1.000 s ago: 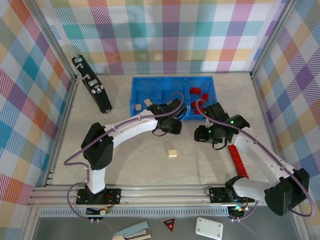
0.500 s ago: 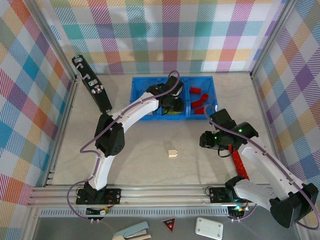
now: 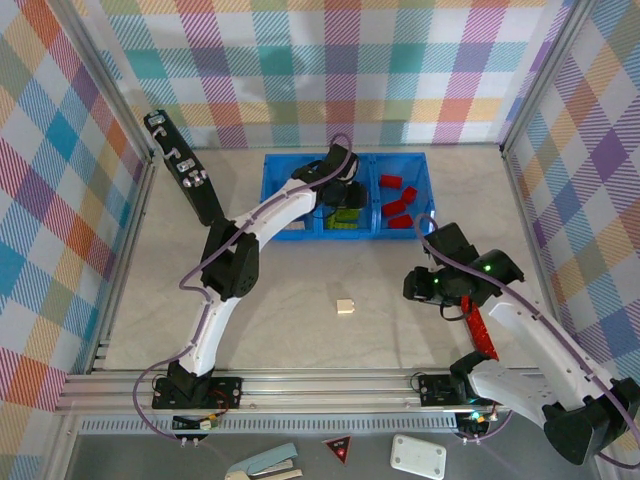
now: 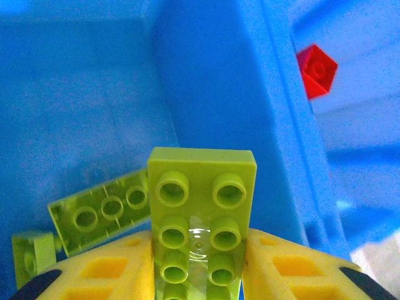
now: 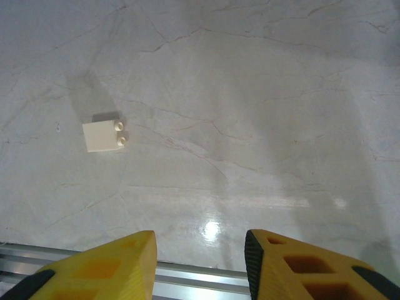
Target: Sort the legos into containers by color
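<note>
My left gripper (image 3: 345,197) hangs over the middle compartment of the blue tray (image 3: 270,166). It is shut on a lime green lego (image 4: 201,206), held stud side up between the yellow pads (image 4: 112,269). Below it in that compartment lie a long green brick (image 4: 103,212) and a small one (image 4: 31,256). Red legos (image 3: 398,205) lie in the right compartment, and one red lego (image 4: 317,69) shows past the divider. A cream lego (image 3: 345,307) (image 5: 103,135) lies alone on the table. My right gripper (image 3: 418,285) (image 5: 199,250) stands open and empty to the right of it.
A long red strip (image 3: 478,325) lies on the table under my right arm. A black device (image 3: 183,170) leans at the back left. Metal frame rails and checked walls close in the table on three sides.
My left gripper has carried the green lego from the tray's front edge to above the middle compartment. My right gripper has drawn back a little toward the near right.
</note>
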{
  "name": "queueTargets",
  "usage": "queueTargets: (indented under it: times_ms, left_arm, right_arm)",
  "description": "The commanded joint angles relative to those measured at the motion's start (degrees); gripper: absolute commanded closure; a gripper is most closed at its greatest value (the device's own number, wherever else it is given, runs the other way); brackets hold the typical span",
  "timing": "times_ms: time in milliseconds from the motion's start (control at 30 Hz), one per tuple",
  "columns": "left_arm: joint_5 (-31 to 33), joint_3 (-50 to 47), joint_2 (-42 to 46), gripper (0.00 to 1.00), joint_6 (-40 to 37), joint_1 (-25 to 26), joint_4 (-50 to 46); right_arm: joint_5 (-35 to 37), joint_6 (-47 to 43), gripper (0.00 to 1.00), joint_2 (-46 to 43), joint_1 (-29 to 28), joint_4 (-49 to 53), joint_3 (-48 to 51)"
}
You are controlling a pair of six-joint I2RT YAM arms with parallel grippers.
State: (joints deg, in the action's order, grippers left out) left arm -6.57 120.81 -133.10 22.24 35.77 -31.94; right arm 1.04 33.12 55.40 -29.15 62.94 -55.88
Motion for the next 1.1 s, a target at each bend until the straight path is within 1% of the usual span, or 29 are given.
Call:
queueTargets:
  times_ms: [0,200,467,600,800,1067]
  left_arm:
    - [0.4,0.7,-1.3,0.63,0.2,-0.7,8.8]
    - [2.0,0.2,-4.7,0.61,-0.5,-1.1,18.5]
    - [1.5,0.9,-8.6,0.6,-0.4,-1.6,22.9]
    - [1.0,1.3,-9.6,0.6,-0.4,-1.8,23.7]
    - [0.6,1.6,-10.0,0.56,-0.3,-1.8,23.6]
    - [-1.2,2.0,-7.0,0.56,-1.0,-2.0,21.7]
  right_arm:
    - [-0.4,1.2,0.57,-1.6,0.2,2.2,0.9]
    - [-1.0,2.0,0.57,-2.8,0.2,2.7,1.5]
    - [-0.9,3.7,0.57,-6.6,0.2,4.5,3.1]
    - [-1.0,4.6,0.57,-8.3,0.2,5.0,4.3]
    - [-1.0,4.9,0.57,-9.6,0.2,5.4,4.9]
    - [-1.0,3.5,0.56,-8.8,0.2,5.0,3.8]
